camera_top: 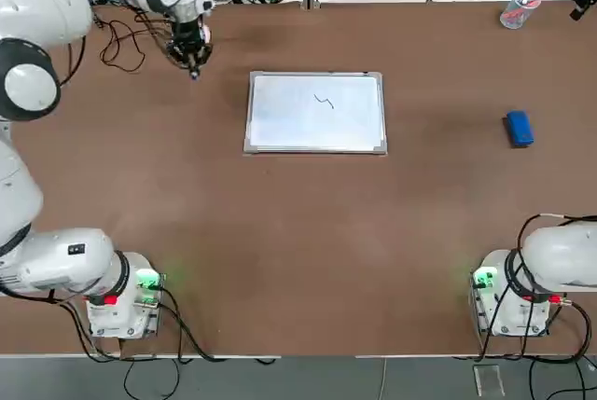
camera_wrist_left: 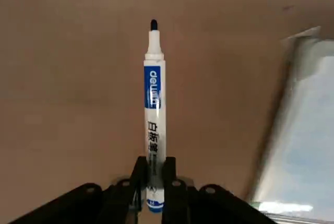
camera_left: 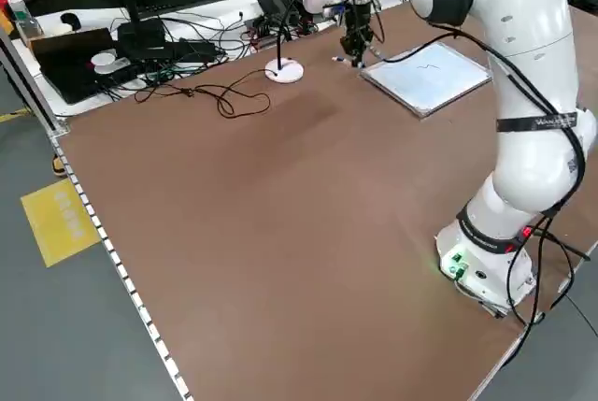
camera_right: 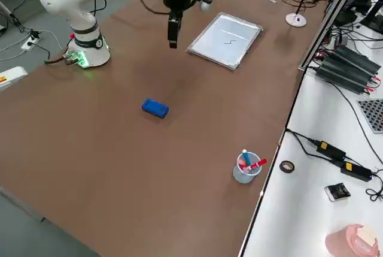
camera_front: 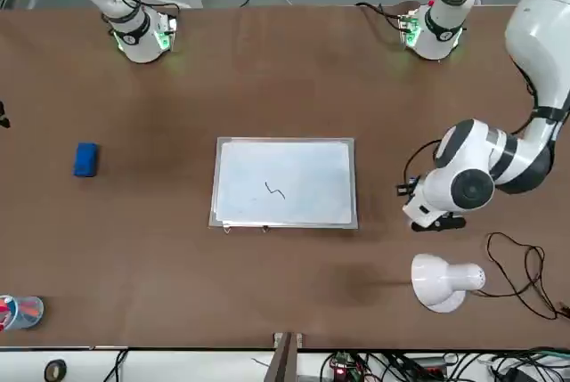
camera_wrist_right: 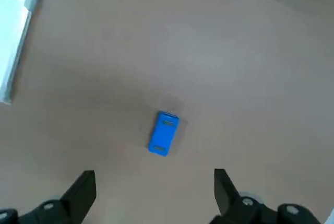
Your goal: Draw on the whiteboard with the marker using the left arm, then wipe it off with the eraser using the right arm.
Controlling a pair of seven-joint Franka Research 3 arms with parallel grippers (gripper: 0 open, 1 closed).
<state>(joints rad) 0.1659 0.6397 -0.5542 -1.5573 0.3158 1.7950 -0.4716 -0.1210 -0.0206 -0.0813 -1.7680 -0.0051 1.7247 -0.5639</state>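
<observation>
left gripper (camera_top: 192,57) clamping marker (camera_wrist_left: 154,109), hovering far-left of board (camera_top: 315,112) | right gripper (camera_wrist_right: 154,192) hanging wide open, empty, above eraser (camera_wrist_right: 163,133) | eraser lying right of board, long axis near-to-far, nearer right arm

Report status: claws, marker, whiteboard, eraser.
Left claw shut on marker, off the whiteboard. Squiggle on board. Right claw open above eraser. Nothing in the way.

The left gripper (camera_left: 355,49) hangs over the brown table (camera_left: 280,233) just beside the whiteboard (camera_left: 428,77) — a small dark squiggle (camera_left: 429,67) marks the board.
</observation>
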